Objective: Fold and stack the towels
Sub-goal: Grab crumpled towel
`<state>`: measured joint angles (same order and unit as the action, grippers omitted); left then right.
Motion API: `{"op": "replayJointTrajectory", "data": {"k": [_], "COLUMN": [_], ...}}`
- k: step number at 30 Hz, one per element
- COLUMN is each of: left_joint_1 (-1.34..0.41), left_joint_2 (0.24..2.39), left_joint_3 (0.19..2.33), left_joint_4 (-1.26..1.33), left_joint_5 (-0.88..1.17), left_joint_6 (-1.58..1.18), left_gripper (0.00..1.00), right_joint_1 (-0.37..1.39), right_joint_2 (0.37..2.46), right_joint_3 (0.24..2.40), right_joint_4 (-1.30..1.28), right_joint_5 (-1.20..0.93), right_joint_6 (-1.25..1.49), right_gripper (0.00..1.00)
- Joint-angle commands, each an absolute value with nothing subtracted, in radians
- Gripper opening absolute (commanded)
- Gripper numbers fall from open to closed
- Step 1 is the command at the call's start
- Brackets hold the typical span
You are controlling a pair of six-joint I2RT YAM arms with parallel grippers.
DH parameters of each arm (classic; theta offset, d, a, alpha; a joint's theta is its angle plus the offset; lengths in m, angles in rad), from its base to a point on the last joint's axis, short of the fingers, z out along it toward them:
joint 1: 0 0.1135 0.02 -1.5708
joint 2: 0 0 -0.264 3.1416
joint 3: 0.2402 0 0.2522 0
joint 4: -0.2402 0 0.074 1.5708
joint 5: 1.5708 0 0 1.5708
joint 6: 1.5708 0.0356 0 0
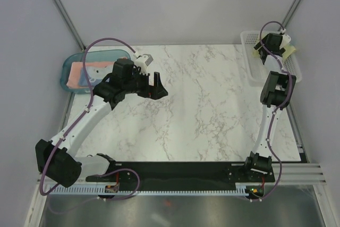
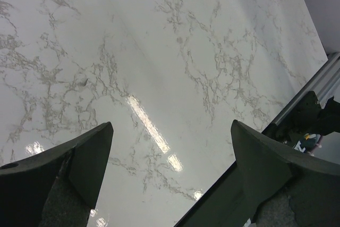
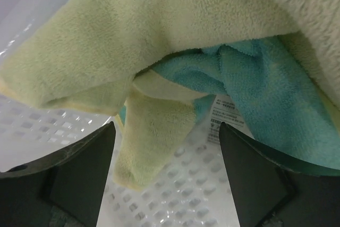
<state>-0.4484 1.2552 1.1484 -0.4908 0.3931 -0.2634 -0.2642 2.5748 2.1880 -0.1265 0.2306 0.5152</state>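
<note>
A pale yellow towel (image 3: 175, 19) with a teal panel (image 3: 265, 89) and a white tag lies crumpled in the white mesh basket (image 3: 212, 184). My right gripper (image 3: 167, 147) is open down inside the basket, and a hanging yellow corner sits between its jaws, closer to the left one. From above, that gripper (image 1: 271, 46) is over the basket (image 1: 249, 57) at the back right. A salmon-pink towel (image 1: 79, 74) lies in the teal tray (image 1: 66, 67), with a light blue cloth (image 1: 100, 72) beside it, partly hidden by my left arm. My left gripper (image 2: 172, 152) hangs open above bare marble (image 2: 159, 51), holding nothing.
The left gripper (image 1: 156, 87) hovers over the back left of the table (image 1: 212, 104), just right of the tray. Grey walls close in the back and sides. A black strip and metal rail (image 1: 186, 176) run along the near edge between the arm bases.
</note>
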Motion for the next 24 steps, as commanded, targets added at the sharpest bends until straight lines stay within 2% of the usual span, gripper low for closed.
{"op": "replayJointTrajectory", "data": {"k": [1, 6, 8, 9, 10, 12, 13, 14, 20, 24], "left_joint_1": [-0.446, -0.446, -0.446, -0.446, -0.446, -0.446, -0.446, -0.446, -0.446, -0.452], "left_joint_2": [1.246, 1.244, 1.238, 1.232, 1.232, 1.230, 1.227, 1.224, 1.218, 1.285], "left_joint_3": [1.150, 1.151, 1.144, 1.143, 1.143, 1.144, 1.144, 1.144, 1.175, 1.249], "left_joint_4": [-0.443, -0.443, -0.443, -0.443, -0.442, -0.443, -0.442, -0.442, -0.451, -0.451], "left_joint_5": [0.368, 0.350, 0.335, 0.331, 0.330, 0.334, 0.337, 0.339, 0.325, 0.377], "left_joint_6": [-0.224, -0.215, -0.212, -0.212, -0.210, -0.210, -0.210, -0.210, -0.251, -0.285], "left_gripper": [1.00, 1.00, 1.00, 1.00, 1.00, 1.00, 1.00, 1.00, 1.00, 1.00], "right_joint_1": [-0.261, -0.265, -0.271, -0.273, -0.276, -0.287, -0.294, -0.299, -0.311, -0.325], "right_joint_2": [2.617, 2.657, 2.661, 2.661, 2.664, 2.660, 2.654, 2.645, 2.424, 2.141], "right_joint_3": [2.249, 2.243, 2.241, 2.243, 2.243, 2.244, 2.244, 2.241, 2.159, 2.108], "right_joint_4": [-0.051, -0.051, -0.051, -0.046, -0.031, -0.015, -0.002, 0.029, 0.091, 0.083], "right_joint_5": [0.231, 0.238, 0.226, 0.216, 0.203, 0.140, 0.111, 0.085, -0.069, -0.129], "right_joint_6": [0.586, 0.623, 0.629, 0.627, 0.624, 0.629, 0.627, 0.626, 0.569, 0.606], "right_gripper": [0.87, 0.83, 0.72, 0.64, 0.43, 0.20, 0.05, 0.00, 0.00, 0.00]}}
